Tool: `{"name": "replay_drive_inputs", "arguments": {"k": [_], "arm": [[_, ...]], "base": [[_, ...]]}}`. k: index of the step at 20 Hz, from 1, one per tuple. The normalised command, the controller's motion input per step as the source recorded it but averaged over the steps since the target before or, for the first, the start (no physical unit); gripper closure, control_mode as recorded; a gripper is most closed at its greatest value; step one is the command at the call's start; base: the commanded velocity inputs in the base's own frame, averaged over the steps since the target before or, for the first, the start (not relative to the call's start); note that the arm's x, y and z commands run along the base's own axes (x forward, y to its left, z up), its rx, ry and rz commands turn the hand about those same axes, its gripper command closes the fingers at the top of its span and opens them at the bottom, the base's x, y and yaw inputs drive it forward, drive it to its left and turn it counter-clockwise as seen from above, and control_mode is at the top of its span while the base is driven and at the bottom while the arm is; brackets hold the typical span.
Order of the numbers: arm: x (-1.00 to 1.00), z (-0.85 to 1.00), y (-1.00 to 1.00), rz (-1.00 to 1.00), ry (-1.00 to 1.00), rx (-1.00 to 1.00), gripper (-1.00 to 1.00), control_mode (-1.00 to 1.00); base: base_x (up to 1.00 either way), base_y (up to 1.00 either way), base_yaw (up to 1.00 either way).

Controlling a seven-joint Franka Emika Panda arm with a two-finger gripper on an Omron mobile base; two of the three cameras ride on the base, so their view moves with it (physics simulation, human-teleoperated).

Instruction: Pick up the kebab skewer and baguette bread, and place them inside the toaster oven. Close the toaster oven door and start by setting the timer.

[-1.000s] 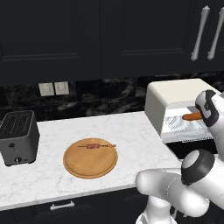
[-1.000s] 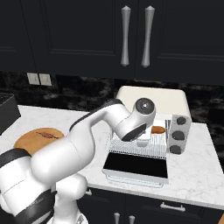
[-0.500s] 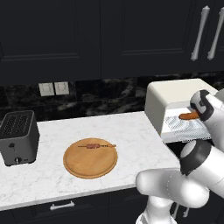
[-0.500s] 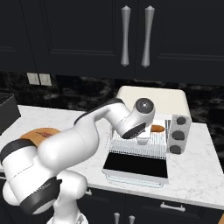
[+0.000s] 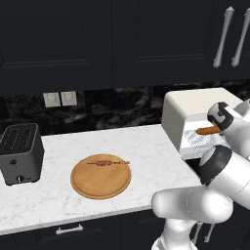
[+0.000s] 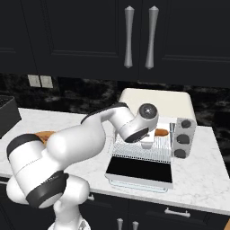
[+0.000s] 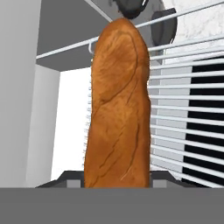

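Note:
My gripper (image 7: 117, 179) is shut on the near end of the orange-brown baguette bread (image 7: 118, 109), which points away from the hand over the wire rack (image 7: 183, 113). The hand hangs at the mouth of the cream-white toaster oven (image 6: 155, 99), and the baguette bread (image 6: 161, 132) is held just above the rack just inside the opening. The toaster oven door (image 6: 140, 170) is folded down flat toward me, dark glass up. The kebab skewer (image 5: 107, 162) lies on a round wooden board (image 5: 101, 178) in the middle of the counter, well left of the toaster oven (image 5: 190, 105).
A dark grey slot toaster (image 5: 19, 151) stands at the counter's left end. Three dark knobs (image 6: 182, 139) sit on the oven's right side panel. Dark cabinets with long silver handles hang above. My own arm curves between the board and the oven.
The upper arm and elbow have shifted a little. The hand and the baguette stay at the oven mouth almost where they were.

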Motion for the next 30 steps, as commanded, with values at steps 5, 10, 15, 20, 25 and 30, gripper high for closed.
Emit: {"name": "replay_drive_inputs", "arguments": {"k": [5,10,15,20,25,30], "arm": [[0.38,0.0,-0.03,-0.03,0.0,0.0,1.0,-1.0],[0.38,-0.07,-0.01,-0.03,0.0,0.0,-1.0,-1.0],[0.06,0.0,0.0,-0.01,0.0,0.0,-1.0,-1.0],[0.0,0.0,0.0,0.0,0.0,0.0,-1.0,-1.0],[-0.07,0.13,-0.14,0.0,0.02,0.0,-1.0,-1.0],[-0.4,0.6,-0.12,0.0,0.02,0.0,-1.0,-1.0]], "base": [[0.0,0.0,0.0],[0.0,0.0,0.0],[0.0,0.0,0.0],[0.0,0.0,0.0],[0.0,0.0,0.0],[0.0,0.0,0.0]]}}
